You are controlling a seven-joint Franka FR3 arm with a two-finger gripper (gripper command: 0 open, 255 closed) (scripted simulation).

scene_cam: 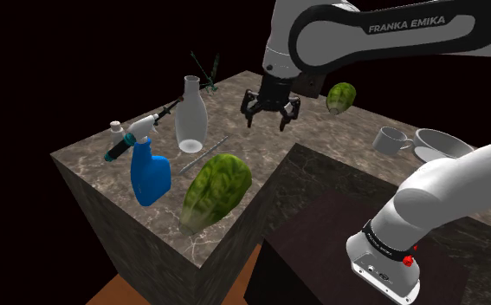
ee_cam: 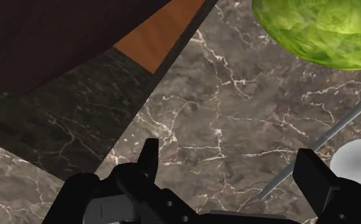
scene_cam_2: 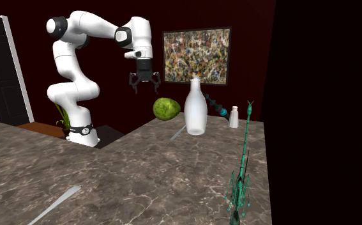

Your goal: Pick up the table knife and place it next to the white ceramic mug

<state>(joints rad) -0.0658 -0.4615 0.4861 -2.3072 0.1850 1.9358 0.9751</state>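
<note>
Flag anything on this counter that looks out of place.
The big green lettuce head lies loose by the brown marble counter's edge, beside a blue spray bottle, odd company for food. Nothing looks spilled or broken.

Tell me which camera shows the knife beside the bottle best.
The wrist view: the knife runs close and broad, a grey strip beside the open gripper, one finger covering part. The shoulder view shows it as a thin sliver between bottle and cabbage; the second exterior view, a short sliver by the bottle's base.
</note>
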